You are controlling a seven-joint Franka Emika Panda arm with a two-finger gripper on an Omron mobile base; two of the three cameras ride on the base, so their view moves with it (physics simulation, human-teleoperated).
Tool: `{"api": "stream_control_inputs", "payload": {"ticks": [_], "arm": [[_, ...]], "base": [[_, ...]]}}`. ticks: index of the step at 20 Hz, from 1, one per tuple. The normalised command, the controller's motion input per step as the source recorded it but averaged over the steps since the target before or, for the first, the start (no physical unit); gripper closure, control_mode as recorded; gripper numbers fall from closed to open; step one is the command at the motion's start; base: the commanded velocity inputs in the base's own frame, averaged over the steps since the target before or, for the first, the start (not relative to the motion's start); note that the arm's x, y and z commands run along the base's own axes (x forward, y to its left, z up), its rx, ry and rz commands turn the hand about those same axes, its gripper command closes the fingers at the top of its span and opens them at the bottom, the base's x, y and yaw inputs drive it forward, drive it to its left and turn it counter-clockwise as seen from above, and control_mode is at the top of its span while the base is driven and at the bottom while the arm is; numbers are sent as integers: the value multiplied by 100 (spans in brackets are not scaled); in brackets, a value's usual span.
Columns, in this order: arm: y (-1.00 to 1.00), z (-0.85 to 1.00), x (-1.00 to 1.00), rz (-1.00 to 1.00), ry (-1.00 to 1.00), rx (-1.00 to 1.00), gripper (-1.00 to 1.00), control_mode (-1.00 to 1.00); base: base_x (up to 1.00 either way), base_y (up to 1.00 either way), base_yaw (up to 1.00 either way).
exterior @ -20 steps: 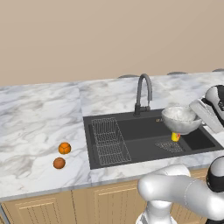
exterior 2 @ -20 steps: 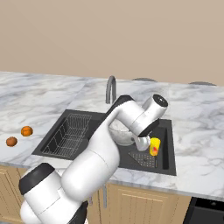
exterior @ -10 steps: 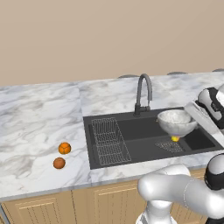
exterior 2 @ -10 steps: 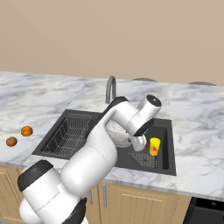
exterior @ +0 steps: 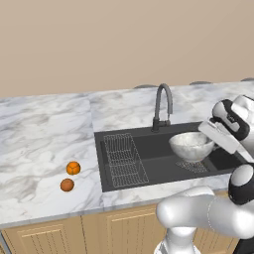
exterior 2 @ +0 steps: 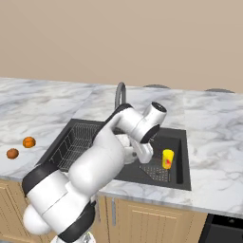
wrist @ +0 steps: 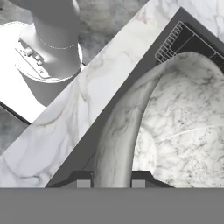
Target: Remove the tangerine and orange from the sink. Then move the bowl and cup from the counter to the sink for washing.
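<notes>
Your gripper point(wrist: 107, 178) pinches the bowl point(exterior: 191, 146) by its rim, one finger either side of the wall. Bowl hangs upright over the sink point(exterior: 154, 171), above the right half; the basin floor lies straight below, so descend vertically.

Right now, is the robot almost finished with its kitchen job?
Nearly. Both fruits, the orange and the tangerine, lie on the counter, out of the sink. The cup stands inside the sink. The gripper is clamped on the rim of the bowl, which hangs over the basin. All that is left is setting the bowl down and letting go.
</notes>
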Motion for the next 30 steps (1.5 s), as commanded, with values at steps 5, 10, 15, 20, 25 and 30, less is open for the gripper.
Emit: {"api": "stream_control_inputs", "payload": {"ticks": [5,10,15,20,25,30], "arm": [[15,-21,12,15,7,6,100,-100],[11,-26,3,13,1,14,100,-100],[12,-30,1,6,0,16,100,-100],[10,-20,13,1,0,8,100,-100],[3,-14,15,0,0,0,100,-100],[0,-18,10,0,0,0,100,-100]], "base": [[0,0,0],[0,0,0],[0,0,0],[0,0,0],[0,0,0],[0,0,0]]}}
